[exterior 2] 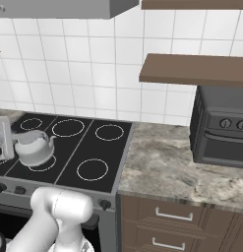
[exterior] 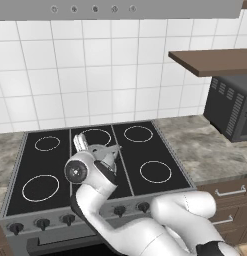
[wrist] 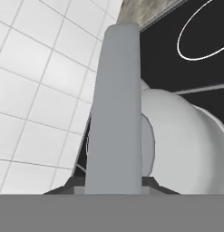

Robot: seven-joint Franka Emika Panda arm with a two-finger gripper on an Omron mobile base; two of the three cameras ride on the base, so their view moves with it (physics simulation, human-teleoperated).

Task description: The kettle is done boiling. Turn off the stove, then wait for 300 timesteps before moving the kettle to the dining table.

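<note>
Kettle (exterior 2: 34,147) seen at the stove (exterior: 145,150), handle up close at the gripper (wrist: 114,183).

Kettle is seen in the right base view over the near-middle burner ring of the black cooktop, spout toward the right, lid domed; whether it rests on the glass or is raised cannot be told. In the left base view it is mostly hidden behind the arm's wrist joint, with only spout and part of the body visible. In the hand view the arched handle (wrist: 115,108) runs up the middle from between the fingertips, kettle body bulging to the right of it, wall tiles to the left. Finger state cannot be told: tips are barely visible. 6 ring burners are counted. A toaster oven (exterior 2: 221,128) is seen on the marble counter (exterior 2: 162,162) to the right, well apart from the kettle, under a brown shelf (exterior 2: 192,69).
</note>
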